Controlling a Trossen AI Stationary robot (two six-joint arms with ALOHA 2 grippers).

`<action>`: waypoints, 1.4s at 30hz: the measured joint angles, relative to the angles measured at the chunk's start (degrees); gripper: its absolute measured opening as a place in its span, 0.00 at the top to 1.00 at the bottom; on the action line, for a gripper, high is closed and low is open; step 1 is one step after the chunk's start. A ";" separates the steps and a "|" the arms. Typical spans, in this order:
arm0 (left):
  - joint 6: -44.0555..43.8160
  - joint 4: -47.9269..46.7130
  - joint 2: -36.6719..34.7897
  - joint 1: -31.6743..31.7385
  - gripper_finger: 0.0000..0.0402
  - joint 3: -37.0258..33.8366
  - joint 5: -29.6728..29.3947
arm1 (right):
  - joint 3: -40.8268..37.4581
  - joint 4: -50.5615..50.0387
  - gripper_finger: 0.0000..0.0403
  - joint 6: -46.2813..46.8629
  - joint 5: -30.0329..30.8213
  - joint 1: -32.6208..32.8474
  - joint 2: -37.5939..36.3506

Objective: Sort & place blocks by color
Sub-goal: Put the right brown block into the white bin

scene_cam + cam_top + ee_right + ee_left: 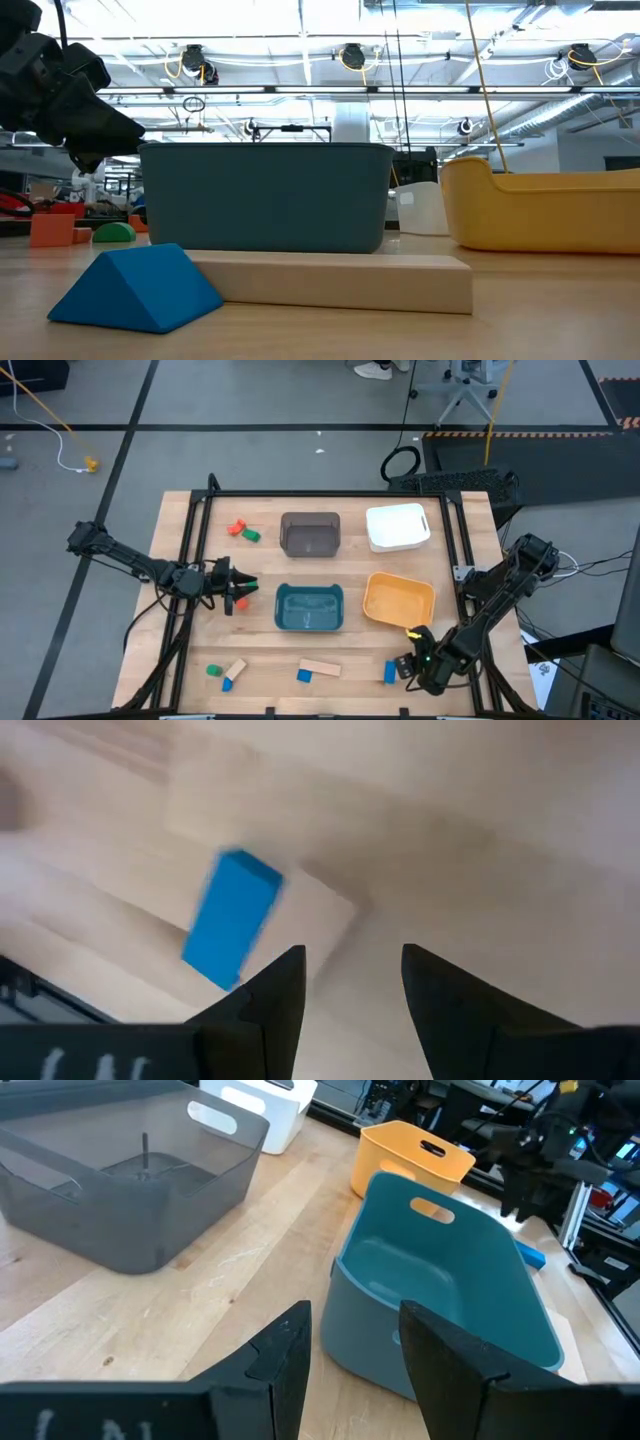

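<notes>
Blue wedge block [135,288], pale wooden bar [340,282]

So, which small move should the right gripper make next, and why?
Probably shift sideways to centre over the blue rectangular wooden block before lowering. The right gripper hangs above the wooden table with open, empty jaws, and the block lies off to one side of the gap, not between the fingers.
</notes>
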 joint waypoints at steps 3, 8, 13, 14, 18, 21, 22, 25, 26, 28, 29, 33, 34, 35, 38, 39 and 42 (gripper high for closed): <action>0.00 0.00 -0.01 0.00 0.62 0.00 -0.02 | 3.07 -6.51 0.60 -5.76 3.04 -1.43 0.59; 0.00 0.00 0.01 0.00 0.62 -0.02 -0.01 | 5.78 -10.14 0.53 -12.96 3.42 -3.44 2.11; 0.00 0.00 0.01 0.00 0.62 0.01 0.00 | 6.01 -8.30 0.44 -21.08 3.45 -3.42 4.37; 0.00 0.00 0.01 0.00 0.62 0.01 -0.02 | 6.01 -7.77 0.43 -22.79 3.99 -3.34 4.81; 0.00 0.00 0.00 0.00 0.62 0.00 0.00 | 6.01 -5.10 0.39 -26.46 8.24 -2.52 5.66; 0.00 -0.02 0.00 0.00 0.62 0.00 0.00 | 6.01 -3.87 0.38 -22.75 8.90 -2.53 6.73; 0.00 -0.02 -0.01 0.00 0.62 0.01 0.00 | 6.01 -3.52 0.38 -20.00 8.59 -2.53 7.01; 0.00 -0.02 0.00 0.00 0.62 -0.01 0.00 | 6.01 -3.46 0.38 -10.71 4.36 -2.97 7.19; 0.00 -0.02 0.01 0.00 0.62 -0.01 -0.01 | 6.01 -3.31 0.38 -7.52 2.80 -3.17 7.19; 0.00 -0.02 -0.01 0.00 0.62 -0.02 0.00 | 6.01 -3.19 0.38 -1.48 0.52 -3.40 7.07; 0.00 -0.02 -0.01 0.00 0.62 -0.01 0.00 | 6.01 -3.20 0.38 0.97 0.12 -3.40 7.02; 0.00 -0.02 0.00 0.00 0.62 0.00 -0.02 | 6.01 -3.63 0.38 9.34 -0.15 -3.53 6.99; 0.00 -0.02 -0.02 0.00 0.62 0.00 0.00 | 6.01 -3.65 0.38 10.49 -0.48 -3.81 7.03; 0.00 -0.02 0.01 0.00 0.62 -0.02 -0.02 | 6.01 -3.73 0.38 11.21 -1.33 -4.25 7.24; 0.00 -0.02 -0.01 0.00 0.62 0.00 -0.01 | 6.01 -4.69 0.38 12.60 -3.08 -5.43 8.36; 0.00 -0.02 0.00 0.00 0.62 -0.02 0.00 | 6.01 -4.81 0.38 12.88 -3.96 -5.82 8.94; 0.00 -0.02 -0.02 0.00 0.62 -0.02 0.00 | 6.11 -4.59 0.38 13.60 -6.05 -6.92 10.49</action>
